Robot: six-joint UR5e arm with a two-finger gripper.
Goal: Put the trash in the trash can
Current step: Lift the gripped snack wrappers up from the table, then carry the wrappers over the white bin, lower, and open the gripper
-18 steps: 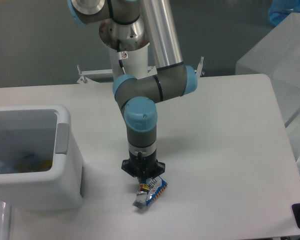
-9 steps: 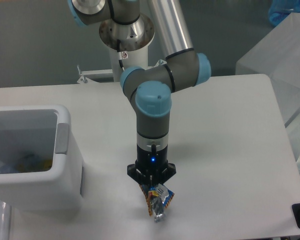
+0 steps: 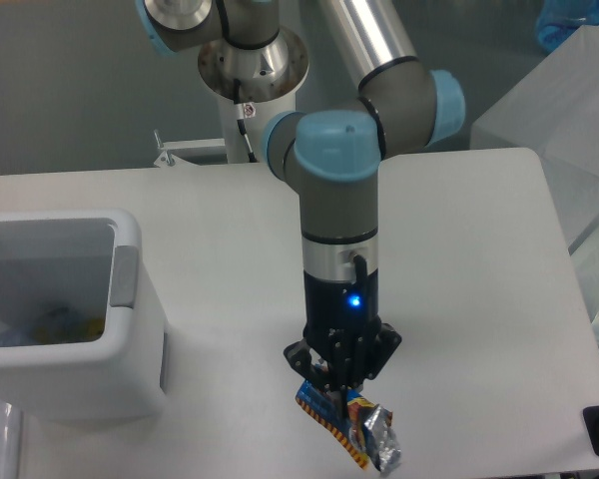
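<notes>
Near the front edge of the counter (image 3: 459, 259), the arm's gripper (image 3: 341, 387) points down at a slant with its jaws closed on the upper end of a foil snack wrapper (image 3: 357, 431). The crumpled blue-and-orange wrapper hangs just below the jaws, trailing toward the front right. The white trash can (image 3: 130, 329) stands well apart at the counter's left edge.

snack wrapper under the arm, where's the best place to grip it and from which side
Grip the snack wrapper at its upper blue-and-orange end, coming straight down from above. It is thin crumpled foil, so a top pinch works. The pincer already has that end, the silver end hanging free.
</notes>
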